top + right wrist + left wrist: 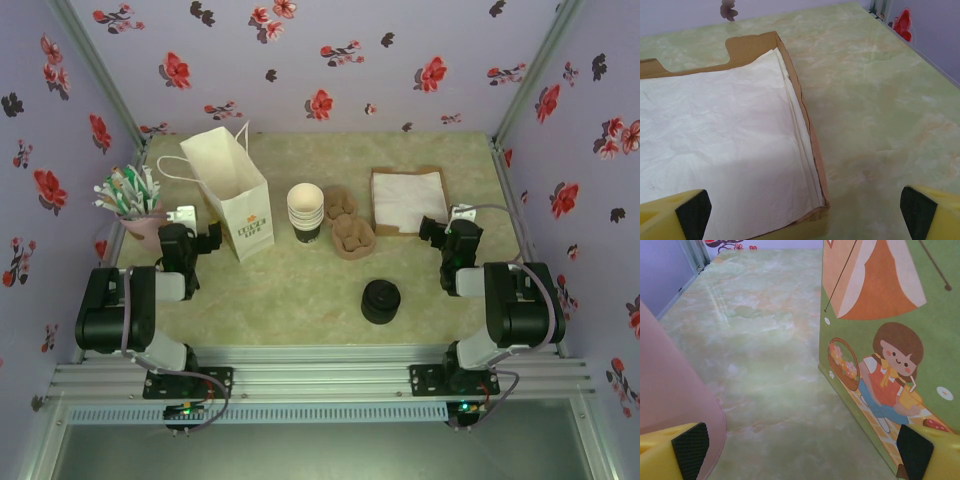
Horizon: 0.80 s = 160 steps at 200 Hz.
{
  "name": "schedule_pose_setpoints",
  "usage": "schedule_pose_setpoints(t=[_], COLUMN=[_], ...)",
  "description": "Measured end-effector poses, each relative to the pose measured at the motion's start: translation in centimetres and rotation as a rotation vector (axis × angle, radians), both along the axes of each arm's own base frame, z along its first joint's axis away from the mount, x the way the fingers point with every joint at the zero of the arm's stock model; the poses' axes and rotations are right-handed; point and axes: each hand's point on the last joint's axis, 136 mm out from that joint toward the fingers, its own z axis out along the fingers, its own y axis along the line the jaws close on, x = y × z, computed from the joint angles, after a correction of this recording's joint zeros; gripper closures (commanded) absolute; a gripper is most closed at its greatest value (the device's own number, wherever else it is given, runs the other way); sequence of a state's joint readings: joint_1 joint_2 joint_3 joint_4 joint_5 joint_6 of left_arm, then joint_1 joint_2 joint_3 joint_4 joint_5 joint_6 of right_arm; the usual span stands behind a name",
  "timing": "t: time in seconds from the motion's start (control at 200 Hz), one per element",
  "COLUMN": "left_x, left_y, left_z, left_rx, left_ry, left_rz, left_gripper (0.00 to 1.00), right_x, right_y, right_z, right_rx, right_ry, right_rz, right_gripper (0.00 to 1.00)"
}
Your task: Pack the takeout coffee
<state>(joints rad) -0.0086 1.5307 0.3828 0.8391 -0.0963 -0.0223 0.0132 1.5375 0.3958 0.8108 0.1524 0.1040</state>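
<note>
Left fingers [802, 450], yellow with black pads, stand fully apart and hold nothing; they sit low between a pink holder [670, 405] of sachets on the left and the printed wall of the paper bag [880, 340] on the right. Right fingers [805, 210] are likewise spread wide and empty, over the near right corner of a cardboard tray [807, 125] of napkins.

The takeout coffee is judged not yet made up. Its parts stand apart on the counter [300, 290]: a stack of cups [306, 210] at mid-counter, and a stack of lids [381, 301] near and right of centre.

Step in hand: the start, with nothing picked. The next move probably calls for lifting one cup off the stack, then fitting a lid, before any packing.

The paper bag stands upright with its mouth open, just left of the cups. Pulp carriers [348, 228] lie just beside the cups on the right and may crowd a grasp from that side. The bag stands between the left fingers and the cups. The lids look openly reachable for the right arm.
</note>
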Motion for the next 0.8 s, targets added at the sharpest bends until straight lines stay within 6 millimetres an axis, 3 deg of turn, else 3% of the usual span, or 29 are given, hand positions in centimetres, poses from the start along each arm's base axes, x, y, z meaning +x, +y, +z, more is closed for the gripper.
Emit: schedule_pose_setpoints(t=[0.18,0.31,0.46,0.62,0.8], left_x=[-1.1,-2.8,-3.3,-4.7,-6.8], left_y=[0.3,0.8,0.8,0.7,0.6], left_z=[0.2,0.7,4.9,9.0,13.6], left_rx=[0.005,0.014,0.015,-0.048,-0.194], left_ry=[-0.044,-0.066,-0.173,-0.250,-0.306], left_rz=[0.014,0.040,0.054,0.074,0.110], left_gripper=[0.01,0.01,0.01,0.01,0.01], right_x=[0.0,-0.8,-1.8,-4.2,-7.6], right_y=[0.4,0.6,0.4,0.2,0.0], right_z=[0.1,2.2,6.2,10.2,16.6], right_rx=[-0.001,-0.007,-0.013,0.013,0.109], right_ry=[-0.002,-0.023,-0.064,-0.096,-0.181], right_rz=[0.026,0.030,0.016,-0.006,-0.044], right_gripper=[0.01,0.01,0.01,0.01,0.01])
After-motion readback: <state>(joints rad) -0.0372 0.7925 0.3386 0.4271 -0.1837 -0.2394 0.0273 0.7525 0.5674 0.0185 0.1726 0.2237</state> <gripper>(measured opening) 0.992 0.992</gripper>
